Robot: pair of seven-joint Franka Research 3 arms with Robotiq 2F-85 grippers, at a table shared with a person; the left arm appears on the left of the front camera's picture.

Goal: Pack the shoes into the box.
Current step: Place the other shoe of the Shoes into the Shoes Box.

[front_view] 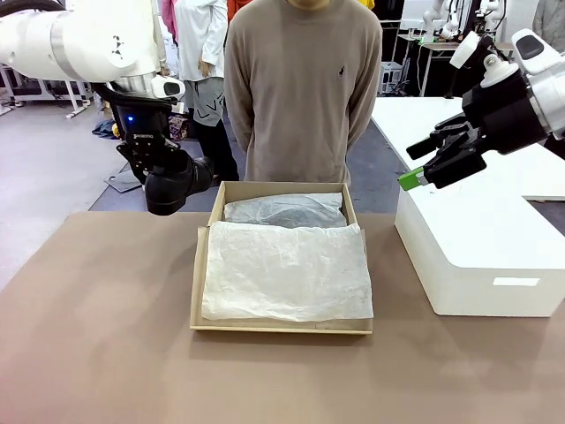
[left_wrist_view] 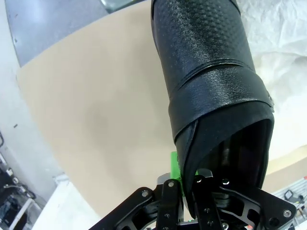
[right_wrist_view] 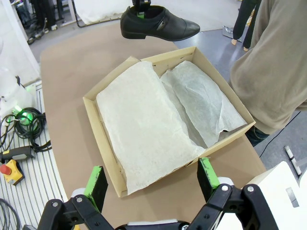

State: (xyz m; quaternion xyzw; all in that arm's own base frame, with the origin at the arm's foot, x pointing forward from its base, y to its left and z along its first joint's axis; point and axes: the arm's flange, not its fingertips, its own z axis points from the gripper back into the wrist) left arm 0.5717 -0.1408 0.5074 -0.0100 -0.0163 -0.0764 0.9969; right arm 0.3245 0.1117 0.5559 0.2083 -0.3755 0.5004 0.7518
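The left hand [front_view: 161, 172] is clamped tight on the back rim of a black dress shoe [right_wrist_view: 158, 23], with the collar leather pinched between its pads. It holds the shoe in the air above the tabletop [front_view: 97, 336], just outside the far left corner of the cardboard shoebox [right_wrist_view: 93, 120]. The right hand [front_view: 424, 172] is spread wide and empty over the white box [front_view: 477, 256].

White tissue paper [front_view: 282, 269] covers the shoebox floor. Its far part bulges and looks darker, perhaps over the other shoe, though I cannot tell.

The free room seems to be the flat near half. The shoe should travel sideways high enough to clear the box wall, then come down sole first over that half, probably turned to lie alongside the bulge. A pinch on a soft edge lets the shoe swing, so a slow move is safer. The hand should let go only once the sole rests on the paper.
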